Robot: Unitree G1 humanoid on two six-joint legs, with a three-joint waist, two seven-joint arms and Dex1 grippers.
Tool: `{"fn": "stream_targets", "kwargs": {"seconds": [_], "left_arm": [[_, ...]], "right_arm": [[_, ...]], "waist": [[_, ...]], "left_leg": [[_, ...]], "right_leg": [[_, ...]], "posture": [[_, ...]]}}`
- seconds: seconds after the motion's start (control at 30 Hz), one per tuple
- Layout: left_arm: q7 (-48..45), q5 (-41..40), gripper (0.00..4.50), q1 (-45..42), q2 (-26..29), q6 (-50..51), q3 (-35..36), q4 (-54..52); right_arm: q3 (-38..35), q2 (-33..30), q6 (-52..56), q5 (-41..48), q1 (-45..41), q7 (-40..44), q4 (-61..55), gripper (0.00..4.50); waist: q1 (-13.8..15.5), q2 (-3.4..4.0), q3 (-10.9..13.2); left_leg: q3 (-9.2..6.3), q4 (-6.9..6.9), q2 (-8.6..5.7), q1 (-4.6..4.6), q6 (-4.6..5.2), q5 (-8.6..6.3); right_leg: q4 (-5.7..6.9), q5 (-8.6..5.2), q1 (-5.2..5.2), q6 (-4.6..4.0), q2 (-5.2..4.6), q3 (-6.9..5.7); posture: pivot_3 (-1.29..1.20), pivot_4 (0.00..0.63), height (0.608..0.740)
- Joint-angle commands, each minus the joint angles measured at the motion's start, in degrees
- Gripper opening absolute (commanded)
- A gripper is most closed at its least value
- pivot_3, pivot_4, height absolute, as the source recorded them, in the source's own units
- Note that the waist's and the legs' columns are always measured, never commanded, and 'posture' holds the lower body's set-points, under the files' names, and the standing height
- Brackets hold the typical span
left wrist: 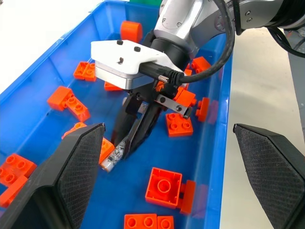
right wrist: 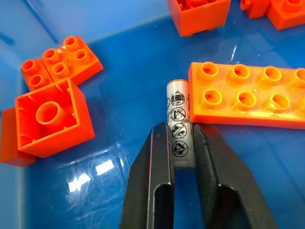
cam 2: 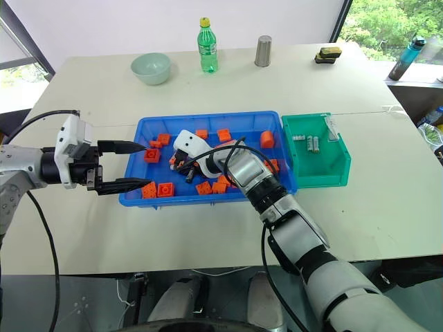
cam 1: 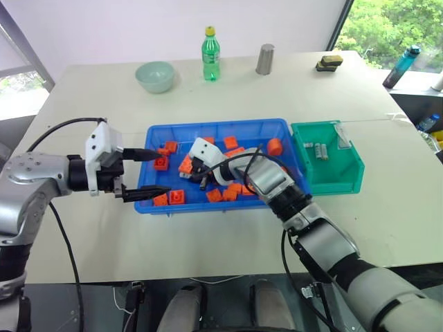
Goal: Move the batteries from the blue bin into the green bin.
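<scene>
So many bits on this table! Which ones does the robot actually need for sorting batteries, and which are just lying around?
Needed:
- battery in the right gripper
- blue bin
- green bin
- batteries already in it

Lying around:
- orange bricks
- pale bowl
- green bottle
- metal cup

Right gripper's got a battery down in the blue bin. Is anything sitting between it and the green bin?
Loose orange bricks lie on the floor of the blue bin between the right gripper, shut on the battery, and the green bin. The two bins' rims also stand between. All are low, so lifting first should clear them.
</scene>
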Motion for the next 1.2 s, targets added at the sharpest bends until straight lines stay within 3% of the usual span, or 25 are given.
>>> {"fn": "stream_targets", "kwargs": {"seconds": [0.03,0.1,0.2,0.33,0.57,0.77,0.8,0.97,1.1,1.2], "left_arm": [[0.22,-0.30,4.50,-0.17,-0.31,-0.74,0.83,-0.99],[0.15,-0.24,4.50,-0.40,-0.66,-0.75,0.49,-0.82],[0.24,-0.78,4.50,-1.69,-2.04,-0.19,-0.55,-0.33],[0.27,-0.88,4.50,-2.88,-4.05,0.21,-2.16,-0.52],[0.14,0.13,4.50,-5.99,-7.57,-0.34,-5.33,0.99],[-0.25,0.82,4.50,-8.57,-8.83,-0.89,-6.47,2.76],[-0.36,0.93,4.50,-8.84,-8.93,-1.00,-6.56,2.98],[-0.57,1.06,4.50,-9.40,-9.05,-0.96,-6.61,3.21],[-0.50,0.78,4.50,-8.74,-8.70,-0.65,-6.29,2.29],[-0.14,0.91,4.50,-7.95,-8.62,-0.68,-6.17,1.63]], "right_arm": [[-3.71,-2.24,5.08,2.50,0.60,1.24,-9.08,0.08],[-5.70,-4.51,9.14,4.21,1.18,2.07,-14.80,0.08],[-15.83,-10.49,21.13,10.89,0.60,2.27,-27.29,0.08],[-26.42,-19.20,30.59,14.90,-0.02,-0.03,-33.28,0.08],[-33.72,-37.81,31.24,14.90,8.28,-1.03,-35.77,0.08],[-35.96,-41.13,30.85,16.20,16.71,-3.19,-38.35,0.08],[-35.83,-41.03,30.41,16.22,17.62,-3.72,-38.58,1.12],[-32.54,-41.03,25.76,15.45,16.05,-5.11,-37.03,3.40],[-29.21,-36.68,24.87,17.05,8.25,-5.57,-34.88,3.40],[-25.82,-28.85,26.85,18.58,4.92,-7.33,-34.80,3.40]], "waist": [[0.12,0.00,0.00],[0.14,0.00,0.00],[0.43,0.01,0.00],[0.74,-0.02,-0.01],[1.04,-0.03,-0.01],[0.31,-0.03,-0.01],[0.31,-0.03,-0.01],[0.43,-0.03,-0.01],[0.23,-0.03,0.00],[0.19,-0.04,-0.01]], "left_leg": [[0.00,0.00,0.00,0.00,0.00,0.00],[0.00,0.01,0.00,0.00,0.00,0.00],[0.00,0.02,-0.02,-0.06,0.00,0.00],[-0.04,0.10,-0.05,-0.16,0.01,0.00],[0.09,0.05,-0.06,-0.16,0.03,-0.02],[0.27,0.04,0.02,-0.15,0.04,-0.02],[0.27,0.04,0.03,-0.15,0.04,-0.02],[0.24,0.06,0.02,-0.15,0.04,-0.02],[0.24,0.07,0.02,-0.15,0.04,-0.01],[0.23,0.04,0.10,-0.14,0.04,-0.01]], "right_leg": [[0.00,0.00,0.00,0.00,0.00,0.00],[0.00,0.00,0.00,0.00,0.00,0.00],[0.00,0.00,-0.03,0.00,-0.02,0.00],[-0.01,0.01,0.01,-0.02,-0.03,-0.01],[-0.01,0.01,-0.01,-0.02,-0.07,0.01],[-0.01,0.01,-0.02,-0.02,-0.04,0.03],[0.00,0.01,-0.02,-0.01,-0.03,0.03],[0.00,0.01,-0.01,-0.02,-0.03,0.02],[-0.01,0.01,-0.01,-0.02,-0.03,0.02],[-0.01,0.01,-0.02,-0.02,0.03,0.02]], "posture": [[0.00,0.150,0.727],[0.00,0.150,0.727],[0.00,0.150,0.727],[0.00,0.150,0.727],[0.00,0.150,0.727],[0.00,0.150,0.727],[0.00,0.150,0.727],[0.00,0.150,0.727],[0.00,0.150,0.727],[0.00,0.150,0.727]]}}
